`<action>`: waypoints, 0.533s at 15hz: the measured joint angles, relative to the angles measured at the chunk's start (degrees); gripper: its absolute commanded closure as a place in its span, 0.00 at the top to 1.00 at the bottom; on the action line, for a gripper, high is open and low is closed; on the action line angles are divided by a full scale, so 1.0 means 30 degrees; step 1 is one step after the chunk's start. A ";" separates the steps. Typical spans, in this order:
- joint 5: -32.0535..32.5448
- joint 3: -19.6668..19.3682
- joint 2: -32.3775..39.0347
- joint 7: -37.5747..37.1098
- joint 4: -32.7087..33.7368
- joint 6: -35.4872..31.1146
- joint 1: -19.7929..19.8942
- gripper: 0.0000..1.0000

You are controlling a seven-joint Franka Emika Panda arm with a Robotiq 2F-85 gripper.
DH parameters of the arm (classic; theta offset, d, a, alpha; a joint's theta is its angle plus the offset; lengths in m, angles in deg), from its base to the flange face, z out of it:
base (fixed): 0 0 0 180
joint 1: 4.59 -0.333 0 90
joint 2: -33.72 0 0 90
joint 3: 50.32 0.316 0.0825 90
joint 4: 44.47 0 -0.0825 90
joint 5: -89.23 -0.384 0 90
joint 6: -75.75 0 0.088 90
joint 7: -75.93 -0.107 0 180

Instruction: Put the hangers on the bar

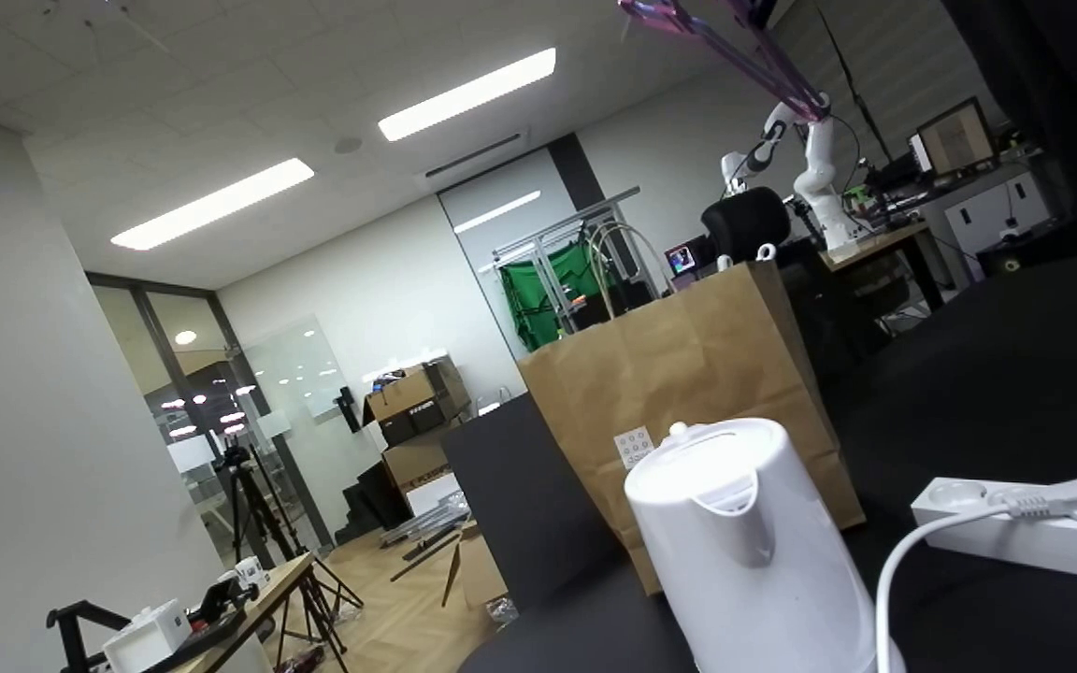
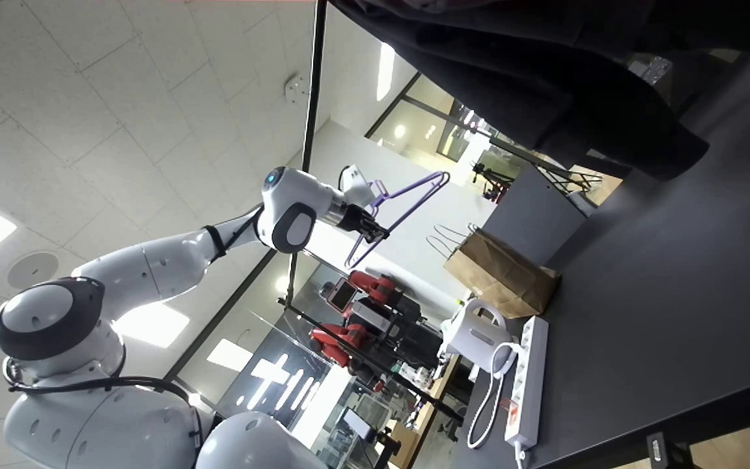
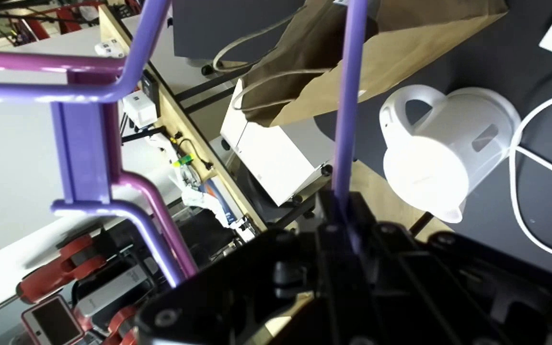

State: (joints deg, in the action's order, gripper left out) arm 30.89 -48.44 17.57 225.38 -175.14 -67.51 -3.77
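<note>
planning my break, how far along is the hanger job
Done: the purple hanger looks picked up, held in mid-air. In hand: the gripper is shut on it in the wrist view; a pinker hanger shows just behind; whether it is gripped too, I can't tell. Left, it seems: hanging them; neither is seen hung on the black bar in an exterior view.

In the wrist view, the hangers jut from the hand and block the upper left; the bag and kettle stand at upper middle and right. In an exterior view, open air parts hangers and bag mid-frame, and the counter gives free room toward the right edge. The bar shows uncovered from near the top edge to mid-frame, where the arm crosses in front of it. Cloth blocks the upper right; a post slants across the lower middle.
</note>
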 measured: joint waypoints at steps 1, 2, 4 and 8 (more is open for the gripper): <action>0.0152 -0.1206 -0.0382 0.0003 -0.0035 0.0034 -0.1249 0.02; 0.0447 -0.2509 -0.0765 0.0003 -0.0092 0.0033 -0.2608 0.02; 0.1286 -0.5247 -0.1679 0.0006 -0.0308 -0.0051 -0.5526 0.02; 0.4079 -1.0656 -0.4360 0.0003 -0.1547 -0.0979 -1.1309 0.02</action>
State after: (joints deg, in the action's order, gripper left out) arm 43.13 -80.40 4.49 225.39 -179.78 -70.45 -37.70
